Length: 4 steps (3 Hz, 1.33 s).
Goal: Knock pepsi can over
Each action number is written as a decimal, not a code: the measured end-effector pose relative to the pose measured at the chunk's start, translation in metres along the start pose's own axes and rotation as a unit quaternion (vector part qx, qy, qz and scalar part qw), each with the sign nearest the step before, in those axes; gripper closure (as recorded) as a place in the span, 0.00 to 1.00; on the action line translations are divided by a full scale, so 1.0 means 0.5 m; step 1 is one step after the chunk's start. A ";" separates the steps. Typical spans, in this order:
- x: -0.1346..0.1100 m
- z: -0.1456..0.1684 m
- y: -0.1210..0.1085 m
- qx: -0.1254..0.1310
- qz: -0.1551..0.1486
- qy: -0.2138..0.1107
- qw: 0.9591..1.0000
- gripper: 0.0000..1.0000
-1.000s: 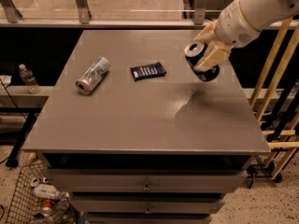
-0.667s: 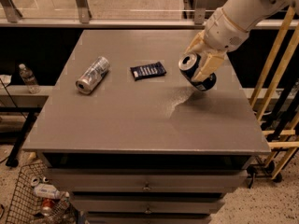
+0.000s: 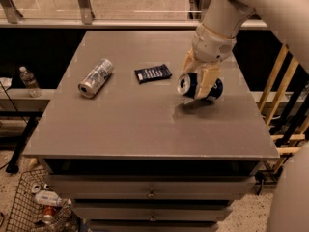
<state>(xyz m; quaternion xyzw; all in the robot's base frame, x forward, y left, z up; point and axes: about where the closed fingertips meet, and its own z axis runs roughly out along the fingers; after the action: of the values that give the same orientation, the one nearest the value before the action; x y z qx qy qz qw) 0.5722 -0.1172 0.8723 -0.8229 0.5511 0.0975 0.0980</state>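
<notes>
Dark blue pepsi can [image 3: 216,89], cream hand [image 3: 198,80] around it (grey table [image 3: 130,127])

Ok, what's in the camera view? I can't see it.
The robot's claw grips the pepsi can, tipped sideways, low over a grey table. Farther left in the picture lie a dark snack wrapper and a silver can on its side.

I'm looking at a grey tabletop [image 3: 120,129] sitting on drawers [image 3: 149,193], with speckled floor [image 3: 248,214] showing below — a wire basket [image 3: 24,207] standing lower left, wooden slats [image 3: 273,79] leaning at right. The end effector [image 3: 195,87] is hanging over the tabletop's right side, clasping the pepsi can [image 3: 217,89].
</notes>
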 end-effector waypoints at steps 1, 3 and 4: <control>-0.009 0.024 -0.004 -0.021 -0.014 0.018 1.000 1.00; -0.019 0.056 -0.007 -0.036 -0.013 0.048 0.998 1.00; -0.020 0.061 -0.024 -0.020 -0.014 0.047 0.999 0.77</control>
<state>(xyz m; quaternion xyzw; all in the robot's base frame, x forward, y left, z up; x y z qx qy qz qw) 0.5782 -0.0957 0.8461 -0.8361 0.5413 0.0690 0.0567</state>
